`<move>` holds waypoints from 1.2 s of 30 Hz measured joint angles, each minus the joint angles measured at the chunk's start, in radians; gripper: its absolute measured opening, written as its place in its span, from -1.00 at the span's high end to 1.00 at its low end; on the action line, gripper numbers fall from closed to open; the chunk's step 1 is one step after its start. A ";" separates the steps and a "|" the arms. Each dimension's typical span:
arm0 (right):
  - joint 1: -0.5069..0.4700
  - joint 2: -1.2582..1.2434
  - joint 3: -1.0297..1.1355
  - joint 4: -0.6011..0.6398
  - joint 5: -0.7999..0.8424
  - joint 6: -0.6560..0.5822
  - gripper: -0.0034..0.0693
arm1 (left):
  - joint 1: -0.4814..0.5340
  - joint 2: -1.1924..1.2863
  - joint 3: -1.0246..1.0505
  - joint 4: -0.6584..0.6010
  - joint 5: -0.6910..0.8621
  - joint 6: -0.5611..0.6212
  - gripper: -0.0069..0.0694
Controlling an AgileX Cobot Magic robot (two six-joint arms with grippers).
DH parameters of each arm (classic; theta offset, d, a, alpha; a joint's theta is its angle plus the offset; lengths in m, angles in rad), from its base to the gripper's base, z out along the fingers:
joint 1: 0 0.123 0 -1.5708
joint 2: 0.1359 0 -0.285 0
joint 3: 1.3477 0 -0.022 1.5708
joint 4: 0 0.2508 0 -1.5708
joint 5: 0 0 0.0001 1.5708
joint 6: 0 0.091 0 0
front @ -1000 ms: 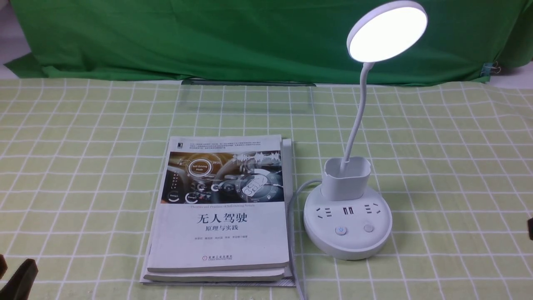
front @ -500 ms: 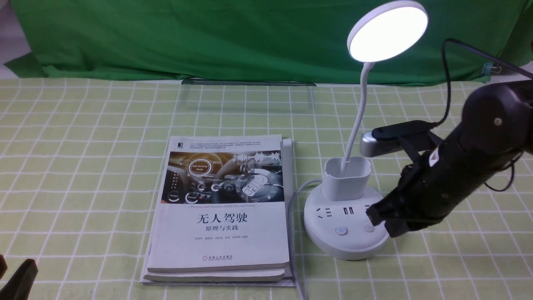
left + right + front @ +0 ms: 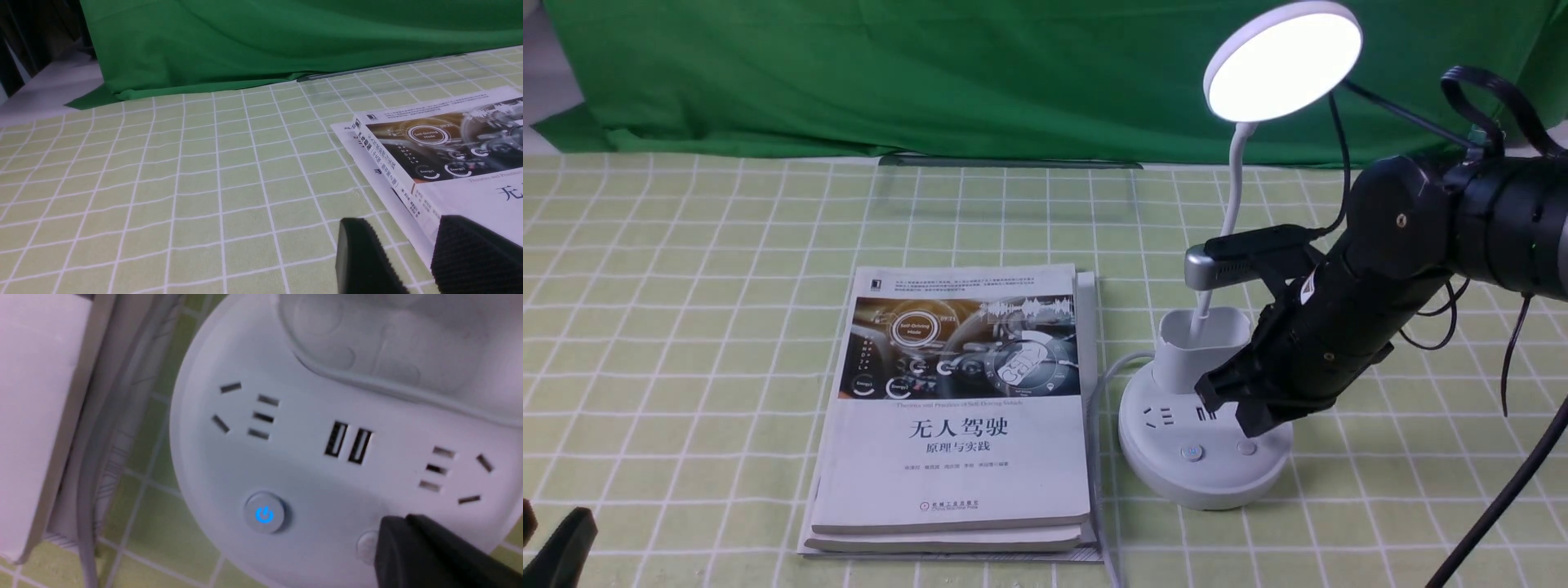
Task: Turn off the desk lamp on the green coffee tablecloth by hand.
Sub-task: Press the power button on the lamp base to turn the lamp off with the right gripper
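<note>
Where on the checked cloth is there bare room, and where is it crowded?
Bare: the cloth left of the books, and the band between books and green backdrop. Crowded: the strip between books and lamp, where the cord runs, and the lamp's base, under the right gripper.

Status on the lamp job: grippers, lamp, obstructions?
Right gripper shut, tip at the desk lamp plain button, contact unclear. Left gripper open, beside the book. Lamp lit, power button glowing blue. Nothing in the way.
</note>
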 joint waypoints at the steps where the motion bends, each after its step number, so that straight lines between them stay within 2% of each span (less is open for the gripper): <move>1: 0.000 0.007 0.000 0.001 0.000 0.000 0.79 | 0.000 0.000 0.000 0.000 0.000 0.000 0.18; 36: 0.000 -0.008 -0.002 0.006 0.007 -0.003 0.79 | 0.000 0.000 0.000 0.000 0.000 0.000 0.18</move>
